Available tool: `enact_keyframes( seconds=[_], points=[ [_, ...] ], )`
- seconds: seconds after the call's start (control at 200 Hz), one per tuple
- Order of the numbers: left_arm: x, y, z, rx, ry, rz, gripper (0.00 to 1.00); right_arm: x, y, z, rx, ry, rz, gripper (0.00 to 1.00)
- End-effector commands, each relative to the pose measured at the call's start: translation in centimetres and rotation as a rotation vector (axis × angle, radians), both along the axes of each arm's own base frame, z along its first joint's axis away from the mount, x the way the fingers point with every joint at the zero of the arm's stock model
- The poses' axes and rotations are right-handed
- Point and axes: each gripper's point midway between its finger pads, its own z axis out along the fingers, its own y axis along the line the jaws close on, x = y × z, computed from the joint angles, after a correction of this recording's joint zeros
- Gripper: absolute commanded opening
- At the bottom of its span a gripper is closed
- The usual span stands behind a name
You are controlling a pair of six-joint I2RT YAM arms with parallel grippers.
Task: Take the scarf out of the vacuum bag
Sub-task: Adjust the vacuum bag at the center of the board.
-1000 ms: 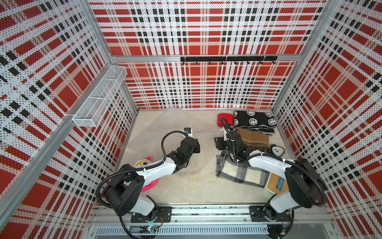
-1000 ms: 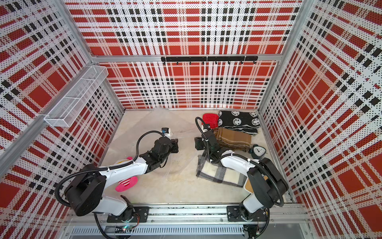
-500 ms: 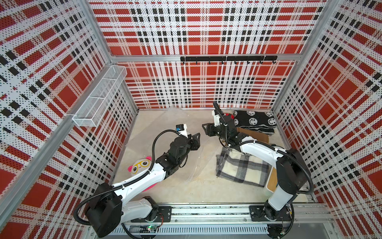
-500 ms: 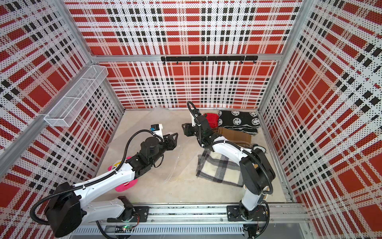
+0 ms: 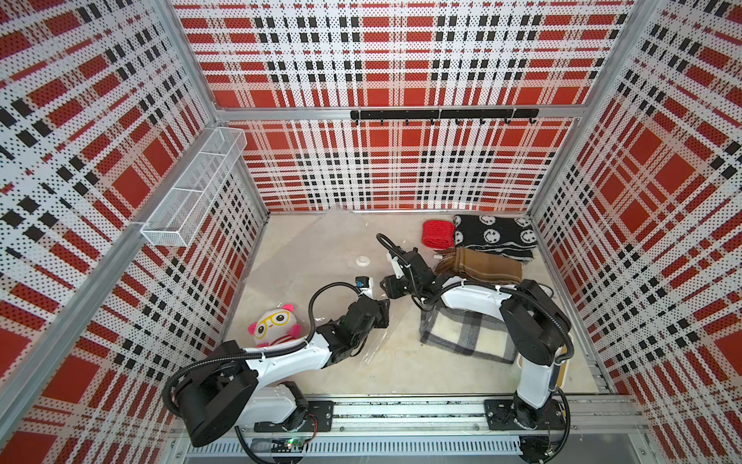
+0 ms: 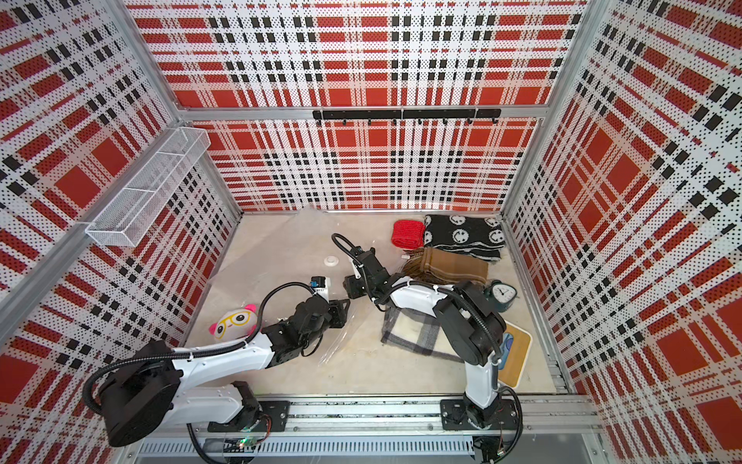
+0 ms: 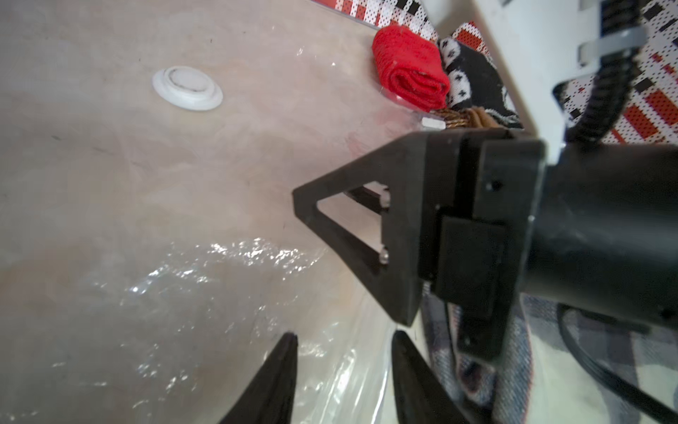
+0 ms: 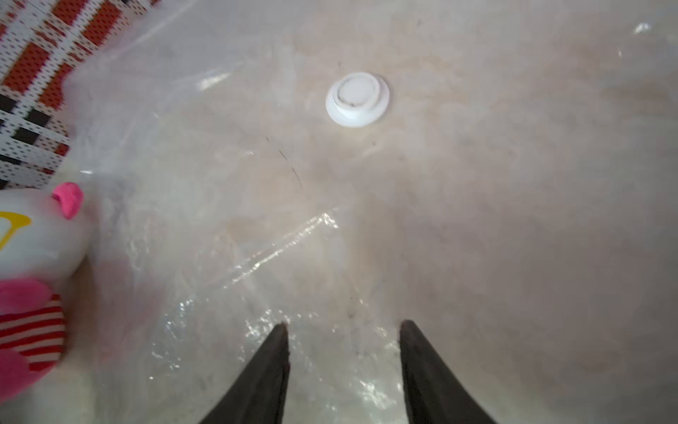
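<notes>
Left pincer point(image 7: 345, 336): two black fingers spread apart with nothing pinched, low over the bag near the middle of the tabletop.
Right pincer point(image 8: 343, 325): two black fingers spread apart too, holding nothing, just beside the left pincer.
Vacuum bag: big flat clear plastic bag point(image 5: 321, 249), shiny and crinkly. It lies flat from the back edge of the tabletop to past the middle.
Valve: small round white cap point(image 5: 363, 261) on the bag's face, a bit behind both pincers.
Scarf: folded grey and cream checked wool scarf point(image 5: 465, 335), just beside the bag's right edge, partly under the right arm.
Brown scarf: folded brown striped scarf with fringe point(image 5: 482, 267), behind the checked one.
Back right corner: red knitted roll point(image 5: 437, 234) touching a black scarf with white smiley faces point(image 5: 496, 237).
Left edge: white and pink plush toy with yellow glasses point(image 5: 273, 327), next to the left arm.
Right edge: small dark teal clock point(image 6: 501, 295); a tan wooden board point(image 6: 516, 353) lies nearer the front right corner.
</notes>
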Motion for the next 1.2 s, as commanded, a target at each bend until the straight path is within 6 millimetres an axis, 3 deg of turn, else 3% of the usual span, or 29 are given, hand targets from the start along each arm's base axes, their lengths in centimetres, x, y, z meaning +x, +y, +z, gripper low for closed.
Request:
enact_keyframes(
  seconds=[0.0,0.15,0.311,0.371,0.526,0.666,0.762,0.852,0.997,1.097,1.107,1.117,1.157,1.197],
  points=[
    [-0.7,0.2,-2.5,-0.004,0.039,0.007,0.43,-0.2,-2.0,-2.1,-0.068,0.008,-0.045,0.51],
    [-1.7,-0.6,-4.8,0.029,0.070,-0.019,0.41,-0.8,-1.7,-3.6,0.018,0.061,0.015,0.50],
    [-1.8,-1.4,-5.7,0.038,0.073,-0.030,0.39,0.2,-3.5,-5.2,0.016,0.085,-0.032,0.50],
    [-2.0,-1.5,-6.1,0.053,0.078,-0.031,0.38,1.0,-4.6,-5.9,-0.003,0.090,-0.063,0.50],
    [-1.9,0.7,-8.0,0.046,0.126,0.022,0.35,3.1,-8.2,-7.3,-0.037,0.111,-0.153,0.50],
    [-1.9,1.9,-8.2,0.047,0.103,0.058,0.35,5.4,-10.6,-6.6,-0.030,0.090,-0.216,0.50],
    [-1.7,1.7,-7.5,0.022,0.093,0.057,0.34,7.1,-11.4,-6.1,-0.030,0.098,-0.239,0.50],
    [-0.8,1.8,-4.9,-0.022,0.026,0.089,0.35,8.0,-11.6,-3.8,-0.027,0.049,-0.256,0.56],
    [1.2,3.2,2.2,-0.087,-0.161,0.173,0.44,8.5,-10.8,3.6,0.056,-0.070,-0.236,0.77],
    [2.3,5.2,8.3,-0.144,-0.305,0.238,0.68,8.5,-10.6,9.0,0.102,-0.163,-0.221,0.86],
    [2.4,5.5,8.9,-0.146,-0.321,0.245,0.70,8.5,-10.7,9.5,0.107,-0.173,-0.224,0.96],
    [2.5,5.8,9.5,-0.149,-0.337,0.253,0.72,8.5,-10.8,9.9,0.111,-0.180,-0.229,0.99],
    [2.9,7.2,11.7,-0.154,-0.393,0.293,0.85,8.8,-11.6,11.8,0.128,-0.226,-0.275,1.00],
    [3.5,9.1,13.7,-0.157,-0.439,0.345,0.90,9.1,-12.6,13.2,0.131,-0.277,-0.329,1.00]
  ],
)
